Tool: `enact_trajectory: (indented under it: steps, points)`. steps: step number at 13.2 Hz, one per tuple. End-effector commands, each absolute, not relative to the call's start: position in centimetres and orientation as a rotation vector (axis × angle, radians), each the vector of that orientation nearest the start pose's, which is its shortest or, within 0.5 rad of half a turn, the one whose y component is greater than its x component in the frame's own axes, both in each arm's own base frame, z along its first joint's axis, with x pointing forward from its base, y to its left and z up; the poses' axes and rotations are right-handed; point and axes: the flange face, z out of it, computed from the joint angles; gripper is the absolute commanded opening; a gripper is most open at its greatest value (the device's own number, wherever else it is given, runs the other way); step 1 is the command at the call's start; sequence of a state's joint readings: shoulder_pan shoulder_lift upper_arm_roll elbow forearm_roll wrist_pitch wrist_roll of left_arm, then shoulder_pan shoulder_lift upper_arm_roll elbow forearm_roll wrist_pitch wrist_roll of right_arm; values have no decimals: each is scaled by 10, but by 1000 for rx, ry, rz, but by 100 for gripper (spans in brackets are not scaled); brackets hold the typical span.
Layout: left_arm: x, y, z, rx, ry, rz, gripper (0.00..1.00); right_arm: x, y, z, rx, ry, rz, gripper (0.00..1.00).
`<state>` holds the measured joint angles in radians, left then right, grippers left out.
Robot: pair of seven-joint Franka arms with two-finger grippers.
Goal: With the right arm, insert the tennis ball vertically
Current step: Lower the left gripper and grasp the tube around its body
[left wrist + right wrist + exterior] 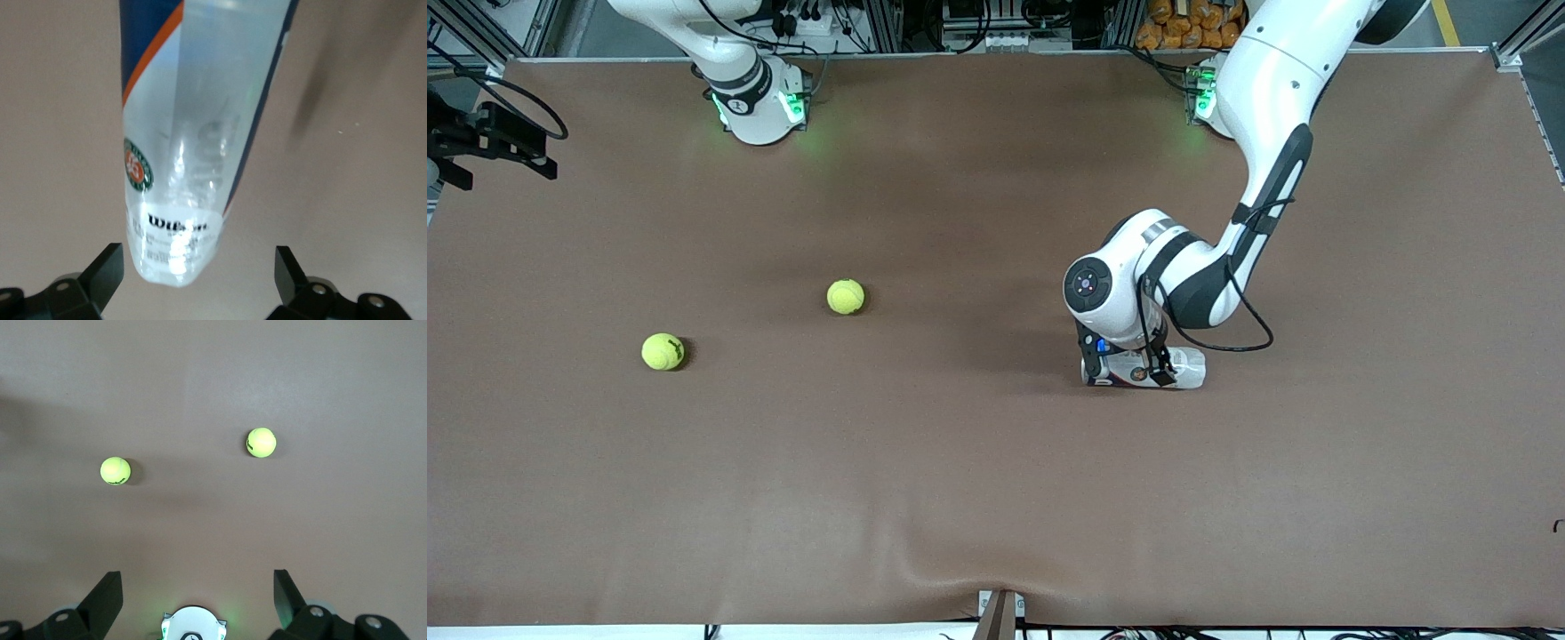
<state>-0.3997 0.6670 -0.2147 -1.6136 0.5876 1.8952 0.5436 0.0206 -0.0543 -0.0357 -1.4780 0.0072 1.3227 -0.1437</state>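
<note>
Two yellow tennis balls lie on the brown table. One ball (845,296) (115,471) is near the middle. The other ball (663,351) (261,443) lies nearer the front camera, toward the right arm's end. A clear Wilson ball can (1143,367) (193,133) lies on its side toward the left arm's end. My left gripper (1129,360) (200,250) is low over the can, open, with its fingers either side of one end and not touching it. My right gripper (197,575) is open and empty, high above the table over its own base (193,627), at the left edge of the front view.
The right arm's base (760,107) and the left arm's base (1209,93) stand at the table's edge farthest from the front camera. The cloth bulges slightly at the near edge (996,587).
</note>
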Motion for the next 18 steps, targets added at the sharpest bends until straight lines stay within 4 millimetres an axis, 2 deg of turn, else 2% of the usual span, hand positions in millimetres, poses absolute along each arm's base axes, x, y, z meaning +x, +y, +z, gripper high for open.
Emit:
enact_trajectory:
  steps: [1,4,9,18]
  points:
    - [572,-336,217,-1975,1846,427,100,508,-9,678,-3102,-181,154,100]
    - [575,-337,214,-1935,1862,400,100,508,-8,678,-3102,-183,154,100]
    - [573,-337,195,-1920,1879,413,100,507,-8,678,-3102,-183,157,100]
    - [577,-334,180,-1894,1899,387,100,507,-7,678,-3102,-183,157,100]
